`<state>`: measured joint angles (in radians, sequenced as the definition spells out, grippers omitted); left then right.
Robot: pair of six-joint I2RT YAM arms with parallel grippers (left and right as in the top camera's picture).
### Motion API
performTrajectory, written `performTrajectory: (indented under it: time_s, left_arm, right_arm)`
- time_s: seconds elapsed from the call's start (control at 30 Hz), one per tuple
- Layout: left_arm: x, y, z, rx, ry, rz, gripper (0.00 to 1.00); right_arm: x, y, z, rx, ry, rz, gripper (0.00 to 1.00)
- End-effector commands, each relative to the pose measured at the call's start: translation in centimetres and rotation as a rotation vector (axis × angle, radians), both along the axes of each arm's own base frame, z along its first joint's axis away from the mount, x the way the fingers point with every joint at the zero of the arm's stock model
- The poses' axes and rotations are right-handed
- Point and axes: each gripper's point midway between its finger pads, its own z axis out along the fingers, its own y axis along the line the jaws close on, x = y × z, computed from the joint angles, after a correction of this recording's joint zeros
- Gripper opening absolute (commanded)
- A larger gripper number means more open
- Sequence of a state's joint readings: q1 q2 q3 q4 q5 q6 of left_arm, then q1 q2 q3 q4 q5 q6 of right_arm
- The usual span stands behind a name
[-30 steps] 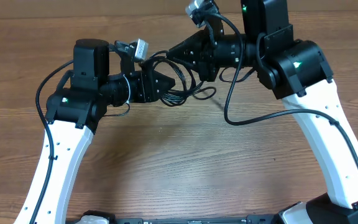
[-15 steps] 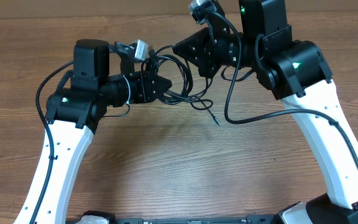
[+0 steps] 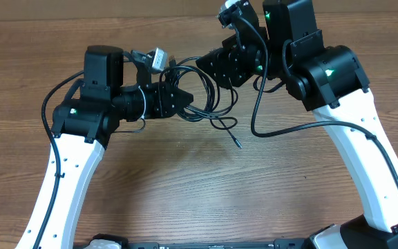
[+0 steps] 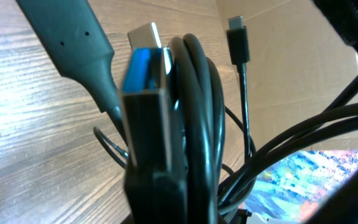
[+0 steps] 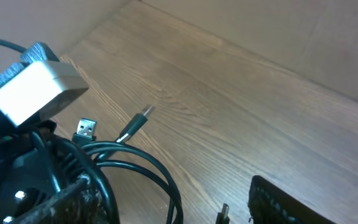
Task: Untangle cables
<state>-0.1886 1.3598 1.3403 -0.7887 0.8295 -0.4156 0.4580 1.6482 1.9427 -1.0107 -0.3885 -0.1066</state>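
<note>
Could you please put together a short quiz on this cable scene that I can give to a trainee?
1. True or false: the cables already lie apart in separate straight lines.
2. In the left wrist view, the inside of the flat plug is: A blue, B red, C yellow.
3. Fill in: the table top looks like ____.
Key: 1 false; 2 A; 3 wood.
</note>
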Motion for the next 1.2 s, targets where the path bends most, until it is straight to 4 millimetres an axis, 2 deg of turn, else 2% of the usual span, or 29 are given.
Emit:
performTrajectory:
  time_s: [0.0,0.17,0.4,0.5,0.63,0.8,0.83,0.87,0.9,0.93,1.03,1.17]
  left_arm:
    - [0.2,0.1,-0.3,0.022,-0.008,0.008,0.05]
    - [0.4,0.4,-0.5,0.039,-0.009,0.024,0.05]
    - [0.9,0.4,0.0,-0.013,0.073,0.099,0.05]
    - [0.9,0.1,0.3,-0.052,0.117,0.119,0.04]
    - [0.3,-0.7,1.4,-0.115,0.126,0.065,0.04]
    - [-0.5,-1.3,2.2,-0.165,0.145,0.019,0.04]
    - [-0.6,-1.4,2.5,-0.175,0.146,0.007,0.04]
    - [-0.7,-1.5,2.6,-0.180,0.146,-0.001,0.04]
    - [-0.8,-1.5,2.8,-0.185,0.145,-0.006,0.04]
    - [-0.9,-1.5,2.8,-0.185,0.144,-0.006,0.04]
    - [-1.0,-1.6,2.9,-0.192,0.146,-0.015,0.04]
    - [-1.1,-1.7,3.0,-0.196,0.145,-0.023,0.05]
  right_arm:
    - [-1.4,0.1,2.8,0.045,-0.060,0.049,0.75]
    - [-3.1,0.8,2.5,0.030,-0.076,0.184,0.78]
    - [-4.9,0.3,0.3,-0.078,-0.088,0.313,0.75]
    - [-5.0,0.3,0.2,-0.085,-0.091,0.321,0.72]
    - [-4.6,0.5,0.2,-0.081,-0.102,0.320,0.77]
    - [-4.0,0.8,-0.1,-0.080,-0.106,0.320,0.79]
    - [-3.9,0.8,-0.1,-0.080,-0.106,0.320,0.73]
    - [-3.7,0.9,-0.2,-0.080,-0.107,0.319,0.49]
    - [-3.6,1.0,-0.2,-0.079,-0.111,0.319,0.14]
    - [-3.4,1.0,-0.2,-0.078,-0.113,0.319,0.04]
    - [-3.1,1.1,0.0,-0.077,-0.131,0.314,0.04]
    - [-1.2,0.3,0.4,-0.093,-0.149,0.202,0.04]
